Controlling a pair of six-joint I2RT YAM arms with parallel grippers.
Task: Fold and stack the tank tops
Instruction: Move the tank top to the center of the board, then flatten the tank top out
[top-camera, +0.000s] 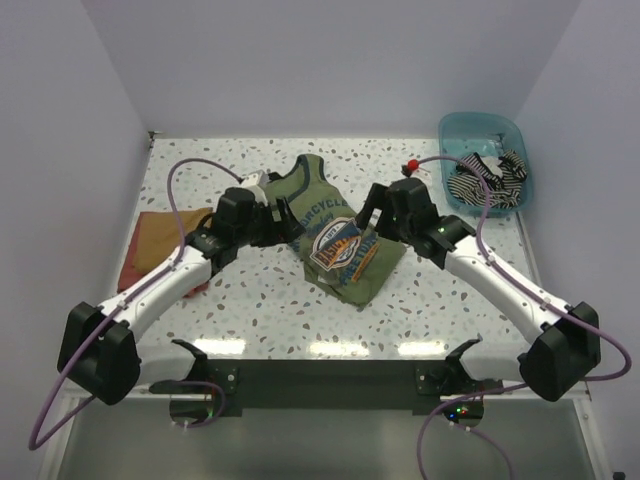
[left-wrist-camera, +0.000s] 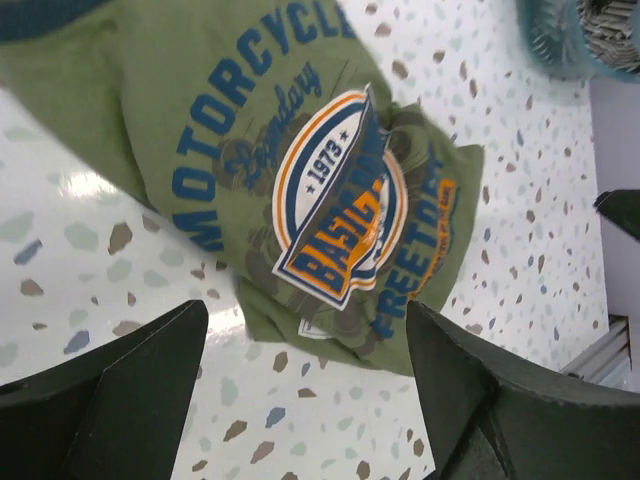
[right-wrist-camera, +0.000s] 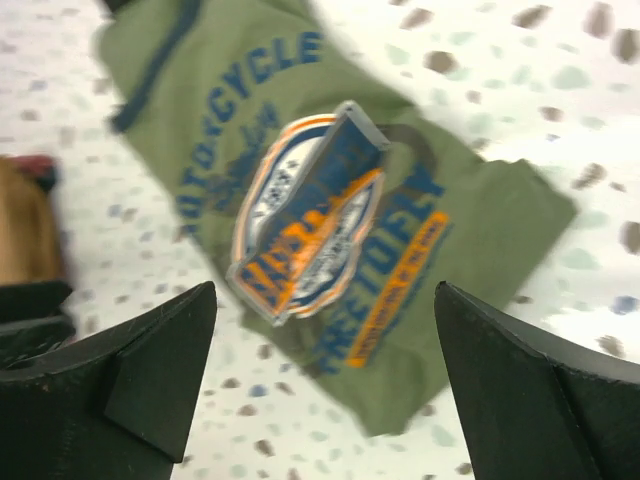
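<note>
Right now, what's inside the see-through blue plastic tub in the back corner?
A black-and-white striped tank top lies crumpled inside the blue plastic tub. Some of the tub's floor shows bare. Anything under the striped cloth is covered.

Tank top (top-camera: 345, 240) on table (top-camera: 250, 295); second top (top-camera: 490, 178) in bin (top-camera: 478, 130), right.
</note>
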